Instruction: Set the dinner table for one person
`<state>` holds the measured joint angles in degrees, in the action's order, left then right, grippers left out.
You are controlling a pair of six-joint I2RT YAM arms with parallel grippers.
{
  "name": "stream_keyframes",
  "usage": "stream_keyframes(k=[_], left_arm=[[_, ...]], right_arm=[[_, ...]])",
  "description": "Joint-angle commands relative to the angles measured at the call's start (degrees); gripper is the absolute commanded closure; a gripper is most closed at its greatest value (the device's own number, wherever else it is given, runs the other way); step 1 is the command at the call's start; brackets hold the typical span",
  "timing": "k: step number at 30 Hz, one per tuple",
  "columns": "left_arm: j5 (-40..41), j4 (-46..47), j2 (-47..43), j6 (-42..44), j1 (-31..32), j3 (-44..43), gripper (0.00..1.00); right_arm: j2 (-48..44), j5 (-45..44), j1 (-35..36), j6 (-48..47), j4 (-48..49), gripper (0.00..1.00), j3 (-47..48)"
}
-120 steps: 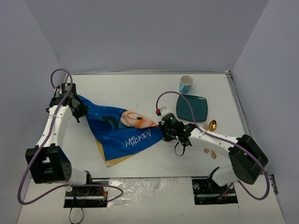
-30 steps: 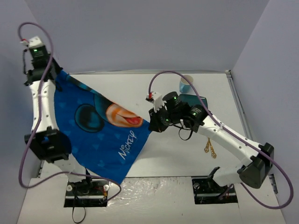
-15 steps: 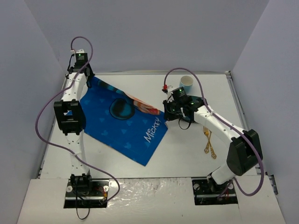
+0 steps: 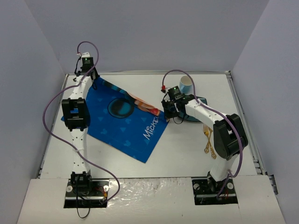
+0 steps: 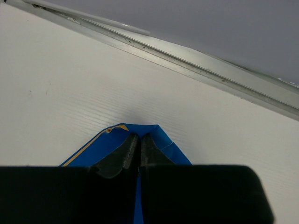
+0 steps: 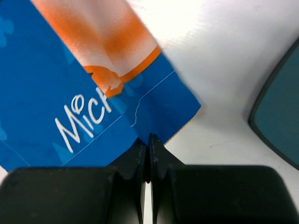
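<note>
Top view: left gripper, upper left, & right gripper, centre, jaws pinched shut on corners of blue placemat across left half of white dinner table. Best approach: hold cloth taut, lower flat, release both together.

We are seeing white dinner table carrying four things. Blue Mickey placemat lying spread over left half, skewed to table edges. Light-blue cup standing upright, far right. Teal plate sitting just near of cup. Gold cutlery lying near of plate.
</note>
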<state>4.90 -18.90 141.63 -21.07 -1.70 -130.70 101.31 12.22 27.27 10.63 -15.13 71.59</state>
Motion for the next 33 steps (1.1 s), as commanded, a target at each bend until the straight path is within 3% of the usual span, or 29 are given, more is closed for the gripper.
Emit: stream_keyframes(k=[1,6,7,9,12,16,18,21,23,27,33], left_arm=[[-0.2,7.3,-1.5,-0.4,0.8,-4.9,1.0],[-0.1,9.0,-1.4,-2.6,1.1,-5.4,1.0],[-0.3,9.4,-1.4,-2.9,1.1,-5.4,0.96],[-0.8,10.2,-1.4,-3.2,1.1,-5.4,0.71],[-2.2,10.7,-2.4,-3.0,1.0,-5.1,0.37],[-3.2,10.8,-6.7,-1.5,1.1,-2.4,0.16],[-3.1,8.1,-9.0,-1.7,1.0,-1.2,0.1],[-1.4,2.9,-15.0,-4.2,1.1,3.7,0.05],[-0.1,1.3,-18.9,-5.7,1.1,9.7,0.04],[4.1,1.7,-30.2,-10.0,1.0,30.4,0.03],[6.0,1.4,-34.5,-9.0,0.8,43.3,0.03]], right_arm=[[-0.8,-6.7,-2.1,2.2,1.0,1.0,4.3],[1.5,-11.2,-3.9,1.9,1.0,0.93,8.5],[2.1,-11.5,-4.1,2.0,1.1,0.9,9.1],[3.9,-11.9,-4.2,2.5,1.0,0.75,10.6],[5.0,-12.0,-4.3,4.3,1.0,0.67,12.1],[3.2,-15.4,-3.6,5.6,1.1,0.49,12.7],[2.3,-14.3,-2.8,2.9,1.1,0.38,12.5],[1.9,-13.1,0.6,-1.6,1.1,0.31,11.3],[2.1,-12.9,2.9,-3.3,1.2,0.29,10.2],[4.4,-9.0,8.4,-5.4,3.0,0.26,7.9],[6.9,-6.8,12.1,-5.3,8.2,0.24,4.6]])
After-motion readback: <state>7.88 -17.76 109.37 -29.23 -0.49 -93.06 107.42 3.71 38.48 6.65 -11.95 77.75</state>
